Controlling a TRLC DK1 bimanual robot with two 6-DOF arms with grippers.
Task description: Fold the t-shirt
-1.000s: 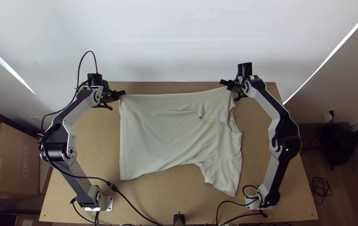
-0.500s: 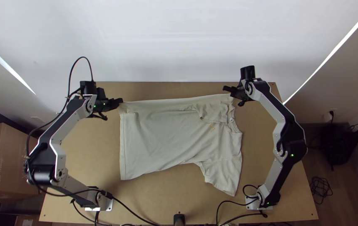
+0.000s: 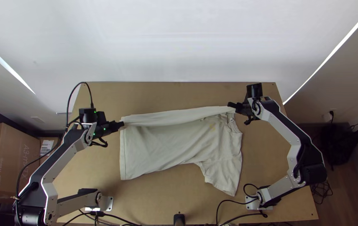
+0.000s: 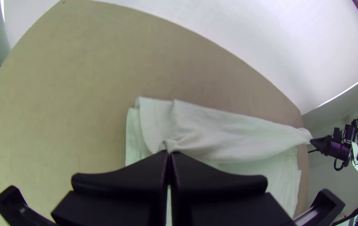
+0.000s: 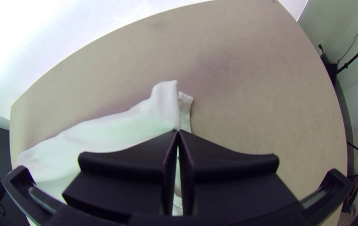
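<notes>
Wall (image 3: 179, 42) stands beyond wooden table (image 3: 145, 201); left claw (image 3: 121, 124) and right claw (image 3: 231, 105) pinch t-shirt (image 3: 166, 146).

The shirt (image 3: 162, 146) is plain off-white, kinda creamy, with a little yellowish mark (image 3: 212, 127) on the part toward the bench's right edge. Bench (image 3: 271, 167) itself is a light tan. Left arm (image 3: 64, 159) and right arm (image 3: 282, 130) are both silver-grey with black joints, and the left gripper (image 3: 121, 124) and right gripper (image 3: 231, 104) are solid black. White wall (image 3: 179, 42) past the far edge, brown box (image 3: 9, 163) off the left edge.
</notes>
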